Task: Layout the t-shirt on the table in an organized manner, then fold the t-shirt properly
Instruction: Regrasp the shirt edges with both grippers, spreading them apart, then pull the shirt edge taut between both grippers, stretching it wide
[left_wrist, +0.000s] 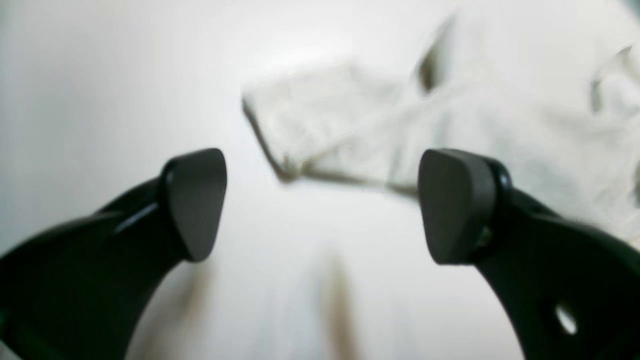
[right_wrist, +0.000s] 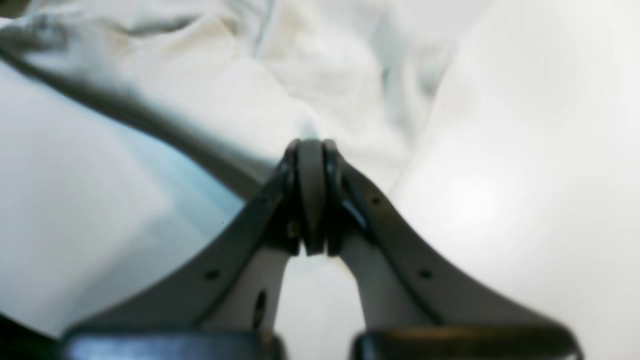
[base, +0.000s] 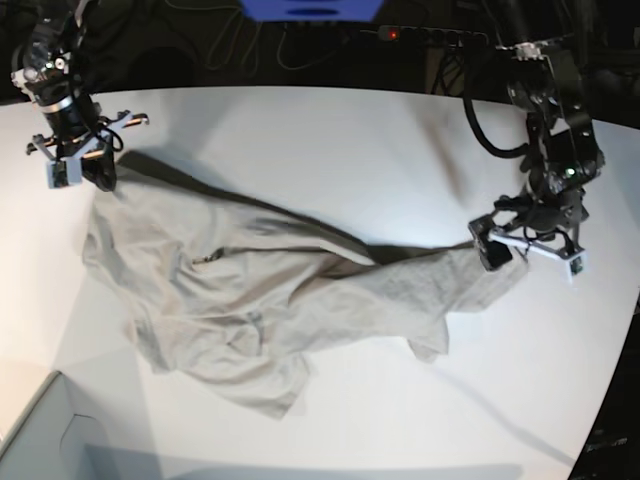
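The light grey-beige t-shirt (base: 260, 300) lies crumpled and stretched across the white table (base: 330, 140), from the far left to the right side. My right gripper (base: 92, 172) sits at the shirt's upper-left corner. In the right wrist view this gripper (right_wrist: 311, 150) is shut, with a pinch of the t-shirt (right_wrist: 260, 85) at its tips. My left gripper (base: 505, 250) hovers at the shirt's right end with its jaws wide apart. In the left wrist view this gripper (left_wrist: 325, 200) holds nothing, and a hemmed corner of the t-shirt (left_wrist: 340, 120) lies just beyond its fingers (left_wrist: 195, 200).
A pale box corner (base: 40, 440) stands at the table's lower left. Beyond the far edge are dark cables, a power strip (base: 420, 35) and a blue object (base: 310, 8). The table's curved edge (base: 615, 380) runs down the right side.
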